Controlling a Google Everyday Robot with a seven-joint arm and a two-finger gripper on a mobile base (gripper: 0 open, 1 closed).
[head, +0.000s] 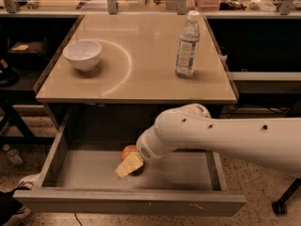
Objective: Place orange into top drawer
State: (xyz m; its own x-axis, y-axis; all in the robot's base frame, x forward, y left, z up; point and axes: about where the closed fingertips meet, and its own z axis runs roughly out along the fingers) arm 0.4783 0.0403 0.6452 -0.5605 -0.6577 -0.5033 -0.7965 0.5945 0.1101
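Note:
The top drawer is pulled out below the desk, with its grey floor showing. The orange lies on the drawer floor near the middle. My gripper is down inside the drawer, right at the orange. One yellowish finger sticks out in front of the orange and slants to the lower left, spread away from the fruit. The other finger is hidden behind the white wrist. The gripper looks open and the orange rests on the floor.
A white bowl stands on the desk top at the left, and a clear water bottle at the right. My white arm crosses the drawer's right half. The drawer front panel is nearest the camera.

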